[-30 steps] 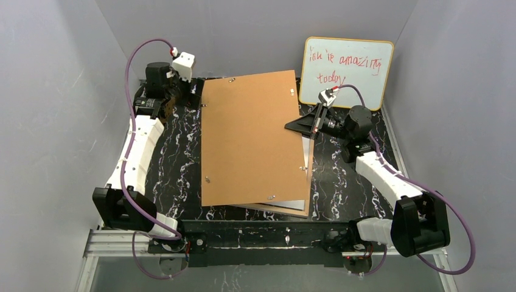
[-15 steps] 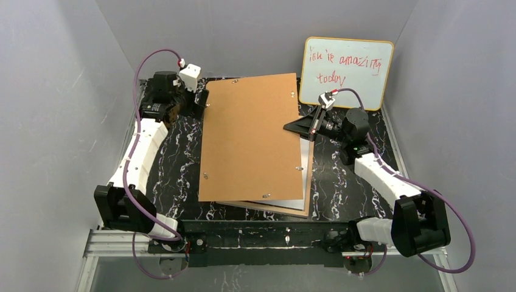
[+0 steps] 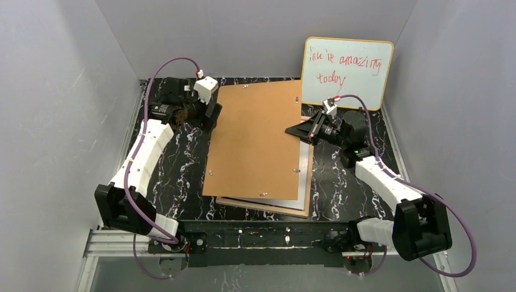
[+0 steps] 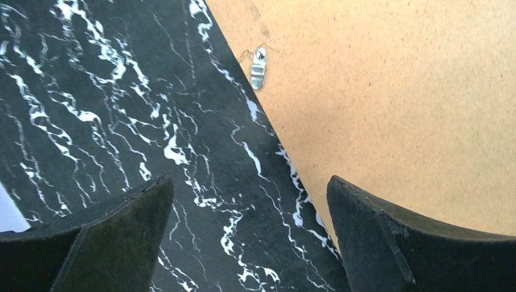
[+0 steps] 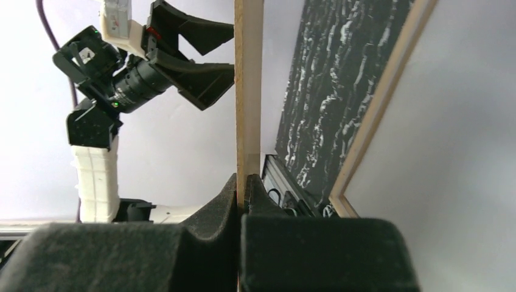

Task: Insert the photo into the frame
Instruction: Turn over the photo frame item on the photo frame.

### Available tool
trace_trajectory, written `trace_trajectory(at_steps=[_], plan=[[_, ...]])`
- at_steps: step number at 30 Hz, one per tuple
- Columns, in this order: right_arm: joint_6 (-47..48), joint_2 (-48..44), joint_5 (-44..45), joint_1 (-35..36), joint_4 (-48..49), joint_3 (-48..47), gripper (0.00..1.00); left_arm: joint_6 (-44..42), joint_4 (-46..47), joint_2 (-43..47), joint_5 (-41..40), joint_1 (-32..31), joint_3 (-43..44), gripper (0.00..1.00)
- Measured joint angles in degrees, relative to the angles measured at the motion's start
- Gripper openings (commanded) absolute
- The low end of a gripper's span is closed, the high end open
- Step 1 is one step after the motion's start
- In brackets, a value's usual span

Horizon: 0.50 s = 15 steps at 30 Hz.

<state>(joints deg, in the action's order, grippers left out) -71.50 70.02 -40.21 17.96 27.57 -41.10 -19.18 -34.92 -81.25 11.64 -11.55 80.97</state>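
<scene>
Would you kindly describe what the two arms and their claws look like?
Left arm and right arm: white shells, black joints, a purple cable each. The left claw and right claw have matte black wedge-shaped fingers beside a small white block.

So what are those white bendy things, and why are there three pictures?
Those are a robot's two arms, each ending in a two-finger gripper. The wide picture comes from a camera up above. The other two come from little cameras on the wrists, so you see each gripper's own black fingers up close.

Above the black table hangs a big brown board, with the frame peeking out underneath it. A whiteboard with red writing leans at the back.

The right gripper is shut on the board's edge, pinching it. The left gripper is open and holds nothing. It hangs over the table by the board's other edge, near a small metal clip. The photo doesn't show in these pictures.
</scene>
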Motion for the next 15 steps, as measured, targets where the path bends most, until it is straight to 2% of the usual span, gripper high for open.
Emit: trace_trajectory(at_steps=[5, 10, 15], plan=[[2.91, -2.49, -1.55, -4.52, -3.32, 4.55, 0.01, -0.76, -3.32, -1.53, 0.35, -0.35, 0.00, 0.98], [7.41, -4.00, -3.78, -11.63, -9.46, 8.35, 0.01, -1.11, -2.89, -2.23, 0.00, 0.33, -2.25, 0.98], [11.47, -4.13, -5.31, -15.04, -13.00, 9.14, 0.01, -1.44, -1.73, -5.44, -0.20, 0.63, -5.22, 0.98]])
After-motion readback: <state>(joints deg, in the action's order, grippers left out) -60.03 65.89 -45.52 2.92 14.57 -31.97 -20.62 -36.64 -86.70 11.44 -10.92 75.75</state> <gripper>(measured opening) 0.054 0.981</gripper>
